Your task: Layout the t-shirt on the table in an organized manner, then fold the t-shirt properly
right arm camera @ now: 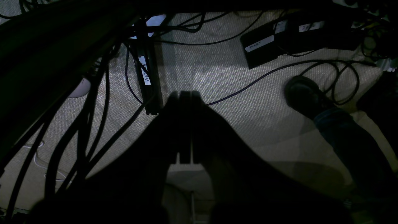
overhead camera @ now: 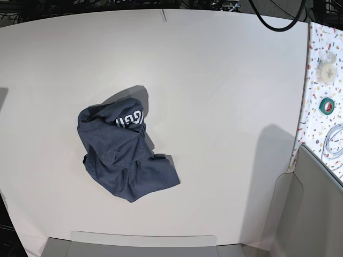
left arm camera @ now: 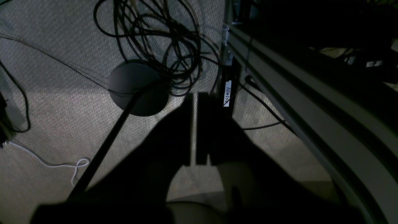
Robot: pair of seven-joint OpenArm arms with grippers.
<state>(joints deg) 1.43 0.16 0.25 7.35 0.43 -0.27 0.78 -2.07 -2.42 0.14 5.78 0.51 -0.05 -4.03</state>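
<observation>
My left gripper (left arm camera: 196, 129) hangs below table level with its jaws pressed together on nothing; past the tips I see only carpet, a round stand base (left arm camera: 138, 88) and a tangle of cables (left arm camera: 155, 40). My right gripper (right arm camera: 185, 127) is the same: jaws closed and empty, carpet beyond, a labelled black box (right arm camera: 259, 49) farther off and someone's shoe (right arm camera: 303, 96) out to the side.

Neither arm shows in the base view. There the shirt (overhead camera: 126, 155) lies crumpled in a heap on the table (overhead camera: 225, 96), left of the table's centre and nearer its front edge than its back. White lettering (overhead camera: 130, 119) peeks out at the heap's far side; a flap trails toward the front edge. I cannot make out sleeves or collar in the bunching.

So I judge the layout step has not begun. Next I would need to lift both arms over the table, open the jaws, and pick two separated edges of the heap to pull it flat. Choosing the points is the hard part, since the hem and shoulders are buried.
</observation>
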